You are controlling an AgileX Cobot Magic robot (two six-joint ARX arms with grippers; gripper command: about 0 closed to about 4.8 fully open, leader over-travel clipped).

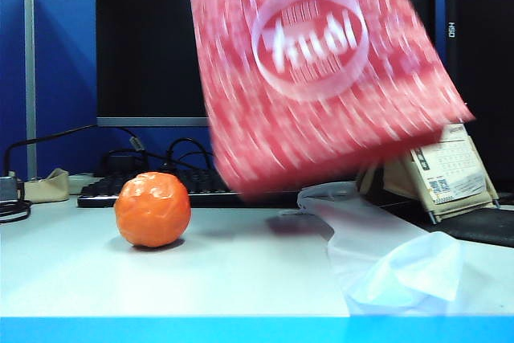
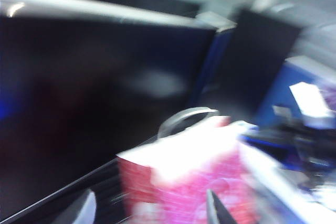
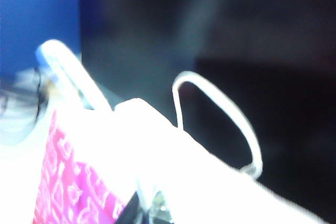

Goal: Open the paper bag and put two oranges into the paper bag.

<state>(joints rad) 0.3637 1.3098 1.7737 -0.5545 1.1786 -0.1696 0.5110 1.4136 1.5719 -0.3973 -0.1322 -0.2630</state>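
Pinching the bag [image 1: 321, 78] rim, your right gripper [image 3: 144, 211] is clamped tight. Left gripper [image 2: 152, 211] hangs apart nearby. Paper's light and floppy, so grab the stiff rim.

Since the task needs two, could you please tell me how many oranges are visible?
1. An orange sits on the table, left of the lifted paper bag. A second may be hidden.
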